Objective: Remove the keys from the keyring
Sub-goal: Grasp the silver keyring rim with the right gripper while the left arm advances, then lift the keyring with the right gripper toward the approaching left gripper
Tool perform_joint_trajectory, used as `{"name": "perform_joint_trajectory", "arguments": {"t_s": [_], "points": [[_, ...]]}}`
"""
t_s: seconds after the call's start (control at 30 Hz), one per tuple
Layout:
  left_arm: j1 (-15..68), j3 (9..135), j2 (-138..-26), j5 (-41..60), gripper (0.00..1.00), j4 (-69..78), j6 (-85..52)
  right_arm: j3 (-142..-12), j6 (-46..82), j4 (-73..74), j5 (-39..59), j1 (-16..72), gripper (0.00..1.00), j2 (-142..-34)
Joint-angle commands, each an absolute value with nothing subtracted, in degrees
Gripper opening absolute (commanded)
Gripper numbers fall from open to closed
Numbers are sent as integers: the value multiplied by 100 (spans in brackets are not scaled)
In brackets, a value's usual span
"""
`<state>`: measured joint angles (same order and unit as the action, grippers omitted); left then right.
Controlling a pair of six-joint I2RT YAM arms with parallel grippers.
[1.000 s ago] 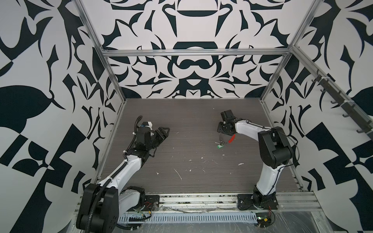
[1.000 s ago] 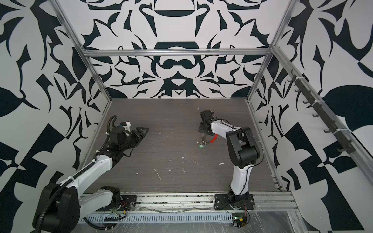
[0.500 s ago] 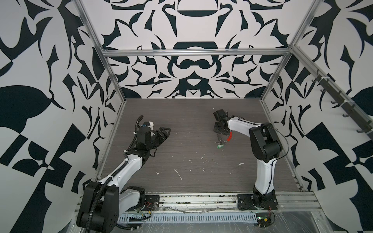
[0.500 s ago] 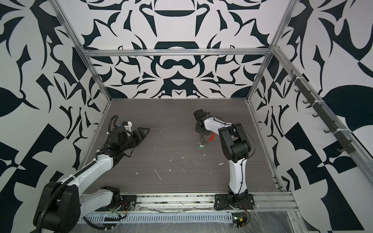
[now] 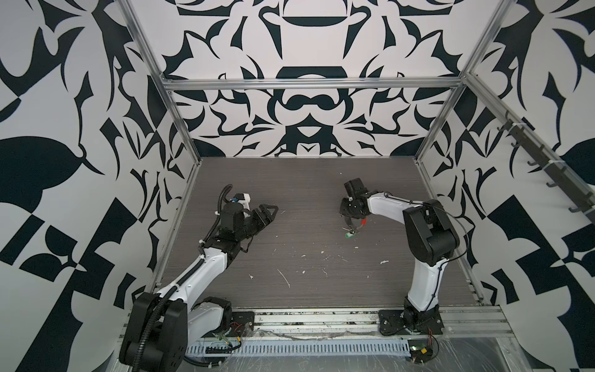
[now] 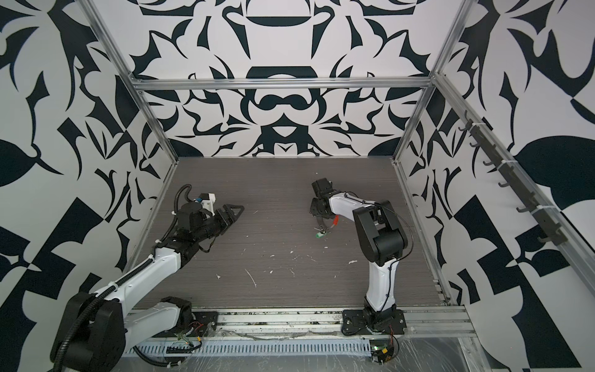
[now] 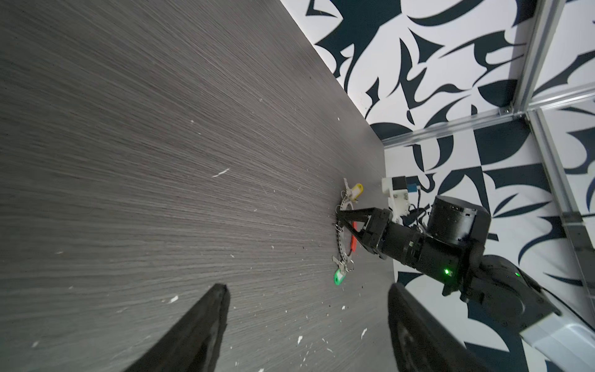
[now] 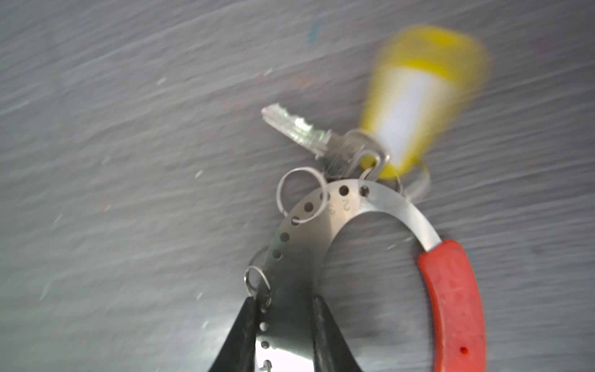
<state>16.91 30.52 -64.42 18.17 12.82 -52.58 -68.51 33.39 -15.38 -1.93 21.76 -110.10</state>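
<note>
Nearest the arms' bases, the table [image 5: 225, 290] carries only scattered white flecks [image 5: 285, 278]. A little farther in, on the left side, the left hand [image 5: 269, 212] hovers with its jaws spread wide and nothing between them, well apart from the work.

Farther right is the keyring [image 8: 309, 238], held just above the table. It is a curved steel band pierced with a row of small holes, one end sheathed in a red sleeve [image 8: 450, 306]. The green key [image 7: 338, 276] lies at its nearer end, joined through a small split ring. The right hand [image 8: 283, 299] sits over the middle of the band. Its two fingers [image 8: 248, 325] press against the band's opposite edges, so it looks clenched on the keyring. Beyond it, at the far end, the yellow key [image 8: 415, 103] and its silver blade hang from another split ring; both top views hide them under the hand.

The band is probably light, stiff and slick, and thin enough to be awkward to lift off the table. The rubbery-looking sleeve would likely give the surer hold for anchoring it. The plastic tags are light and broad, the easiest place to pinch. The split rings look springy and tight, so each probably needs working round its hole rather than a straight pull, and could slip from hard fingers.
</note>
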Motion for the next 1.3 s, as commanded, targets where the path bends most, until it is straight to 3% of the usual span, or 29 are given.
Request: {"name": "perform_joint_trajectory", "arguments": {"t_s": [0.0,0.3,0.73,0.97,1.27], "points": [[1894,3109,-6302,1977,83,1620,-5221,-6529,3155,-999,567,2274,21,-10659],[2582,2990,-6284,1787,84,2185,-4949,-6034,3270,65,1173,2551,21,-9745],[3224,3429,-7169,2365,66,2551,-4523,-6548,3838,623,1198,3229,20,-9185],[3226,3452,-7717,2606,58,3466,-4863,-6792,4086,834,1160,3531,19,-9075],[3226,3533,-7800,2336,48,3663,-4788,-6884,4226,878,1151,3768,18,-9000]]}}
